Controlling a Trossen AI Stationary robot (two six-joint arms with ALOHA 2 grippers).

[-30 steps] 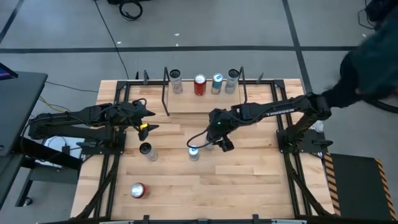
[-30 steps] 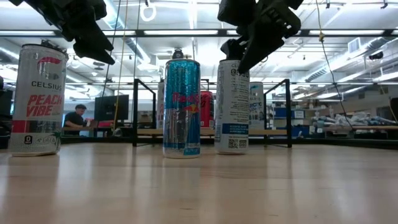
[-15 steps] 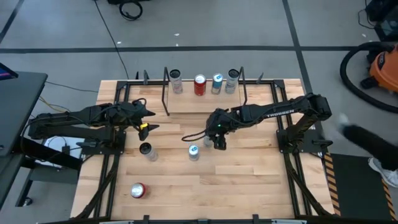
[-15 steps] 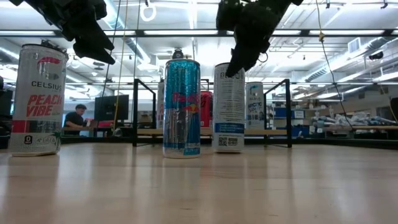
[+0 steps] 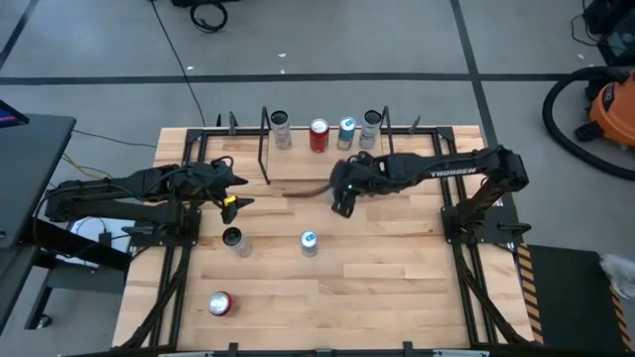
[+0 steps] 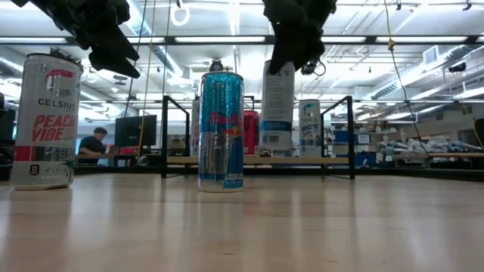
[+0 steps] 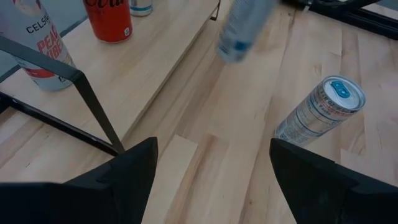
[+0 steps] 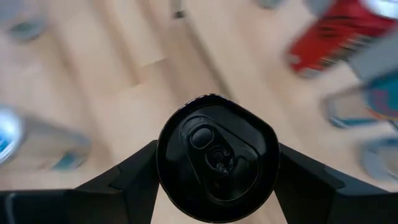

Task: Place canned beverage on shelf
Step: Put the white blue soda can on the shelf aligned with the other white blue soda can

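Right gripper (image 5: 342, 201): clenched on a can (image 6: 277, 106) from above; the right wrist view shows the black can top (image 8: 216, 154) snug between both fingers. It sits at centre frame in the high view, just below the shelf (image 5: 298, 164).
Change: a second ago this can stood on the table (image 5: 387, 288) beside the blue can (image 5: 309, 241), with the fingers wider around it. The fingers have since narrowed onto it and the can has come up off the wood; in the low view its base hangs clear of the table.
Can, now: airborne, upper middle of the low view, roughly upright, carried toward the shelf, blurred by motion in the left wrist view.
Shelf: upper centre of the high view, with four cans (image 5: 319, 135) in a row along its back and bare board in front of them.
Meaning: pickup looks done and the carry is under way; what remains is finding a free spot on the board, setting down and letting go.
Left gripper (image 5: 230, 202): waiting at left of centre in the high view, fingers (image 7: 118, 177) apart, grasping nothing.
Left on table: blue can, a dark-topped can (image 5: 233, 238), and a red can (image 5: 219, 303) standing at lower left.
Risk: clipping the shelved cans on approach.
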